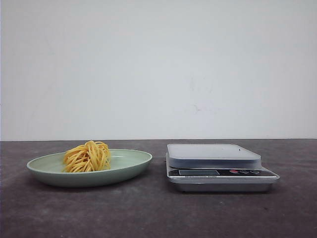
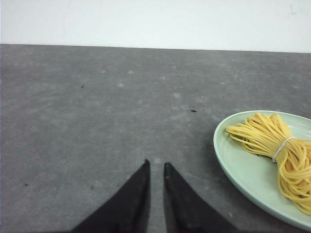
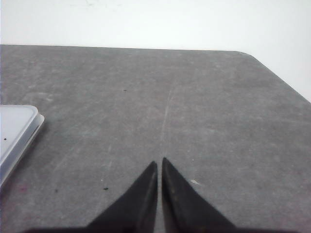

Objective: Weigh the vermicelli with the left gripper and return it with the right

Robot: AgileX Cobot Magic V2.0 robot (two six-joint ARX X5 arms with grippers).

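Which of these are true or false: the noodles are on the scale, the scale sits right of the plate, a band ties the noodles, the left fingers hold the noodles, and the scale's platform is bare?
1. The vermicelli lies on the scale. False: it lies on the green plate.
2. The scale sits to the right of the plate. True.
3. A pale band wraps the vermicelli. True.
4. The left gripper holds the vermicelli. False: its fingers are nearly together, beside the plate, holding nothing.
5. The scale's platform is bare. True.
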